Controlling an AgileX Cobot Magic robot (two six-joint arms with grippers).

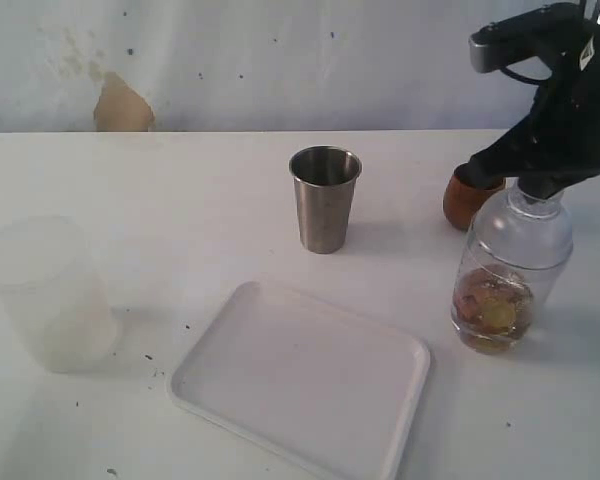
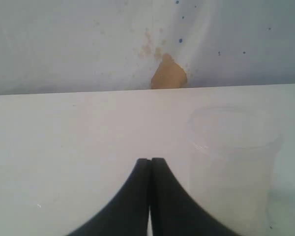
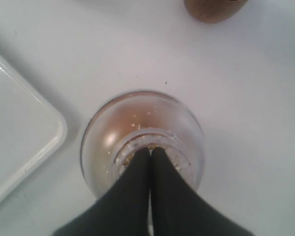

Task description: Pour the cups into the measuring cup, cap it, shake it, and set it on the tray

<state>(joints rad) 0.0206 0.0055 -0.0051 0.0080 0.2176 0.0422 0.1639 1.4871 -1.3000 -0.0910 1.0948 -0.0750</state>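
My right hand (image 3: pixel 150 150) is pressed together, tips resting on the domed lid (image 1: pixel 525 200) of the measuring cup (image 1: pixel 510 275), which stands upright on the surface just beside the tray (image 1: pixel 300 375), on my right of it. The cup lies directly beneath this hand, long axis vertical, so I judge the shaking grasp falls to the right arm. My left hand (image 2: pixel 150 162), pressed together and empty, is off the tray's opposite side beside the frosted cup (image 2: pixel 231 162).

A white table (image 1: pixel 160 190) meets a pale speckled wall (image 1: pixel 300 60) bearing a tan patch (image 1: pixel 121 106).
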